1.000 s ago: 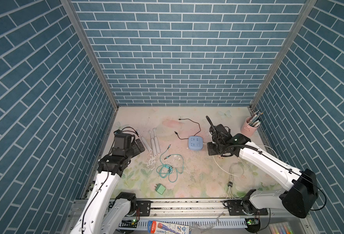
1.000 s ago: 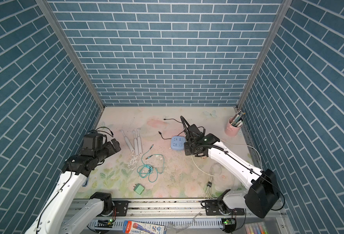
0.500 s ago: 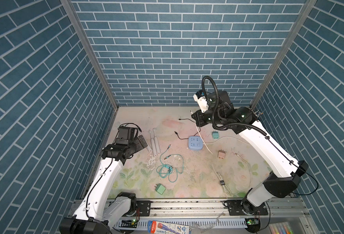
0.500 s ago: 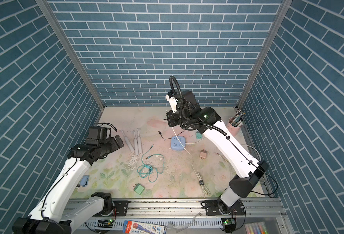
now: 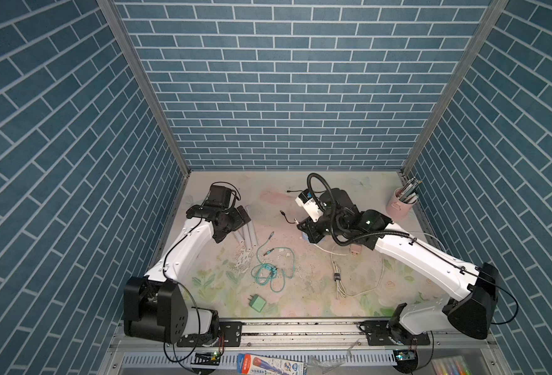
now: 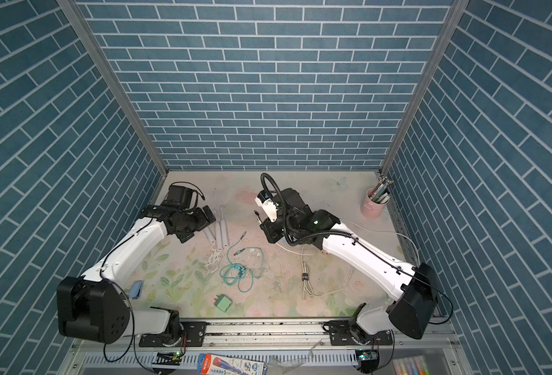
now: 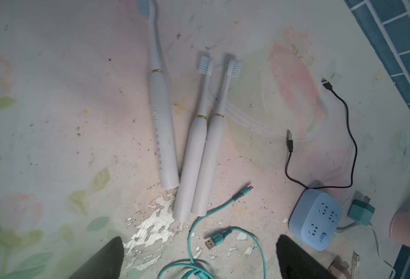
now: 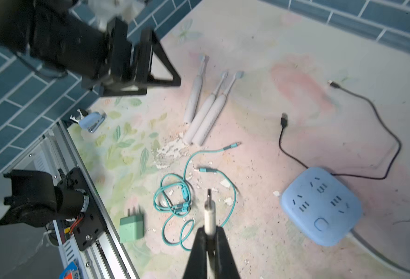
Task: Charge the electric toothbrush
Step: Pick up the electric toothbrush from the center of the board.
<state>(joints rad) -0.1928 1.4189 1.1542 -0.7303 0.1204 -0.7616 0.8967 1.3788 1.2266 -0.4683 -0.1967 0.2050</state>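
**Left gripper** [image 7: 199,241]: recorded as spread wide and empty. It hangs above the three electric toothbrushes [image 7: 193,166], well apart from the blue socket block [image 7: 316,218].

**Right gripper** [image 8: 210,229]: recorded as clamped on a white cable plug [image 8: 209,212]. The plug is held in the air near the socket block, on its toothbrush side, with its tip protruding past the jaws.

**Toothbrushes:** all three are laid flat on the table with their long axes near parallel. The base ends are nearer the socket block, and the bristle heads are pointed away from it, toward the back wall. Two are touching along their bodies. The lone toothbrush [image 7: 164,135] is set slightly apart on the side farther from the block, buttons uppermost.

**Handling:** the toothbrushes are judged light, rigid and smooth, and their round plastic bodies are liable to roll or slip. Hold is best taken across the thick handle, not the thin neck. The lone one is judged easiest to take. No charging port is visible.
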